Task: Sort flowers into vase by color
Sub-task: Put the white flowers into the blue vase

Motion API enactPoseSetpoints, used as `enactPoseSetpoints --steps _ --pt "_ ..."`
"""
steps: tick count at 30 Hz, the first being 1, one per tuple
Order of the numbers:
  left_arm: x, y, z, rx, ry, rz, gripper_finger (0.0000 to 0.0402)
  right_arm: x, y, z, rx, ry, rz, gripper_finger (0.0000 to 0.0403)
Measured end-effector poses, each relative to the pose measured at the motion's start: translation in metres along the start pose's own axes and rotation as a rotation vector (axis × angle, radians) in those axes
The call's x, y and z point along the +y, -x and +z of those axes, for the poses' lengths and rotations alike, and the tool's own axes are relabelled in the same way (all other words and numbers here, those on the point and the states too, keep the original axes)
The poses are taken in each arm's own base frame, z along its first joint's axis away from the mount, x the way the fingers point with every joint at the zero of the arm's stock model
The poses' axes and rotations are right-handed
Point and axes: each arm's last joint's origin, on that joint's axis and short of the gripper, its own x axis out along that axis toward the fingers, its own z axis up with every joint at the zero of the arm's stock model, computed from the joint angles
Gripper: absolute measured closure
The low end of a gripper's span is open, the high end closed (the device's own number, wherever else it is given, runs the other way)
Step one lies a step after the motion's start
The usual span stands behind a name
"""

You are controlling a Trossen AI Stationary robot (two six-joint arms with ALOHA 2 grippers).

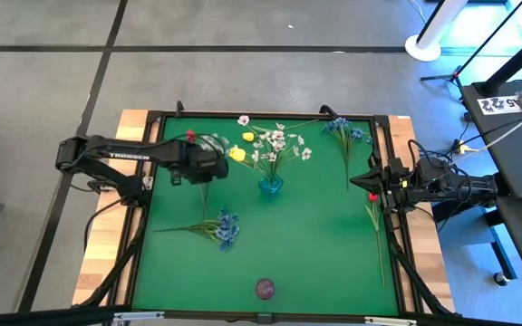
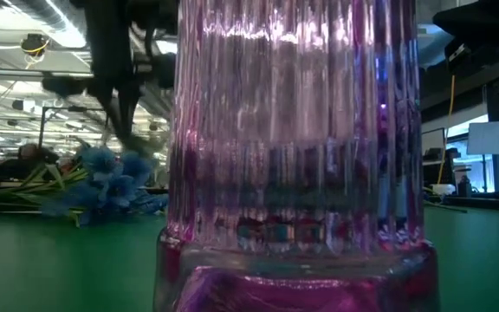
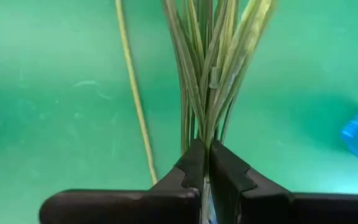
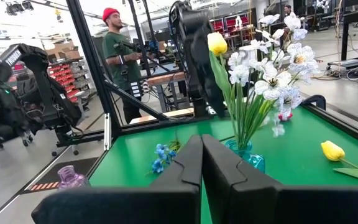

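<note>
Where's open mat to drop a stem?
Bare green between the blue vase and the purple vase, and right of the blue flowers. Crowded along the far edge: white flowers, yellow tulip, blue spray, left gripper.

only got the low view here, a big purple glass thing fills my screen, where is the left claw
Observer: The left claw is over the mat's left half, just left of the blue vase.
Operator: is it holding anything
Observer: Yes. In the left wrist view it is shut on a bundle of green stems.
Operator: whats in the blue vase
Observer: White flowers and a yellow one stand in it.
Operator: and the right claw
Observer: The right claw waits shut at the mat's right edge, by a red flower lying on the mat.
</note>
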Motion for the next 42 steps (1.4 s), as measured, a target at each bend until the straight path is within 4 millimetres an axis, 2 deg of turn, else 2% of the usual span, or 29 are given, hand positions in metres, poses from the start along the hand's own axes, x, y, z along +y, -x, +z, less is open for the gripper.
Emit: enactPoseSetpoints --steps 4,10,14,18,24,30,35,39,42 --pt "-0.013 0.027 0.001 0.005 -0.005 -0.061 0.0395 0.0 0.0 0.0 0.0 0.0 0.0 0.0395" --pt "-0.029 0.054 0.0 -0.058 -0.005 -0.193 0.0395 0.0 0.0 0.0 0.0 0.0 0.0 0.0395" --pt "-0.037 0.071 -0.008 -0.107 -0.024 -0.281 0.0395 0.0 0.0 0.0 0.0 0.0 0.0 0.0395" --pt "-0.04 0.078 -0.023 -0.232 -0.017 -0.365 0.0396 0.0 0.0 0.0 0.0 0.0 0.0 0.0395" --pt "-0.03 0.079 -0.056 -0.386 0.062 -0.463 0.0396 0.0 0.0 0.0 0.003 0.0 -0.001 0.0395" --pt "0.001 0.085 -0.082 -0.74 0.202 -0.736 0.0397 0.0 0.0 0.0 0.004 0.0 -0.002 0.0395" --pt "0.009 0.097 -0.095 -0.973 0.149 -0.846 0.0397 0.0 0.0 -0.002 0.016 0.0 -0.004 0.0395" --pt "0.007 0.099 -0.101 -0.962 0.064 -0.816 0.0397 0.0 0.0 -0.002 0.022 0.0 -0.005 0.0395" --pt "-0.005 0.106 -0.108 -0.947 -0.075 -0.779 0.0397 0.0 0.0 -0.002 0.022 0.0 -0.005 0.0395"
